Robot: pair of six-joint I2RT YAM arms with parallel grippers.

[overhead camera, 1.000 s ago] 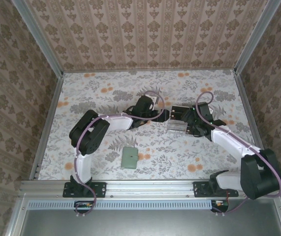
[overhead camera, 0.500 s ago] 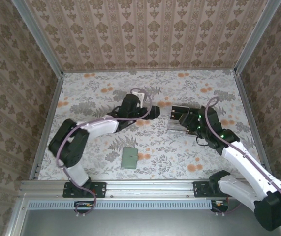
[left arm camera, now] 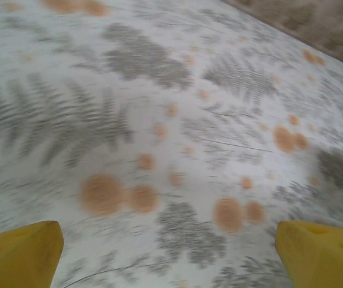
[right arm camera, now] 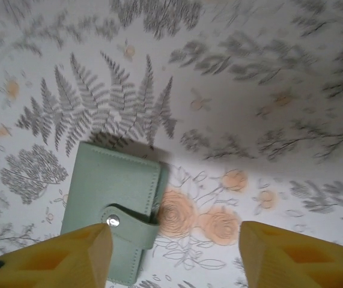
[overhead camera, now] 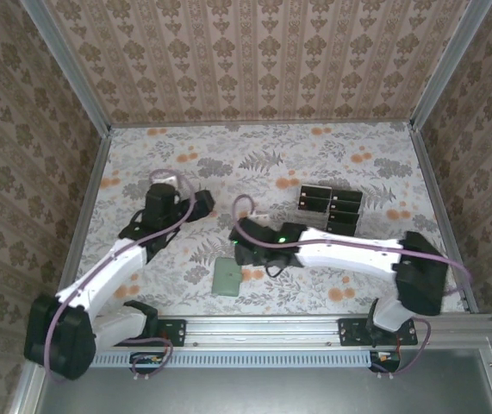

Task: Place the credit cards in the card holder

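The left tool (left arm camera: 171, 255) hangs over bare desk (left arm camera: 159, 90), fingers spread wide and empty. The green card holder (right arm camera: 112, 193) lies flat toward the desk's front, its strap snapped shut. It looks soft and light, best pinched at a long edge. The right tool (right arm camera: 171, 252) hovers just above it, fingers apart, gripping nothing, and one finger hides the holder's near end. The black cards (overhead camera: 329, 205) sit well to the right. They are probably stiff and slick, and their markings are too small to read.
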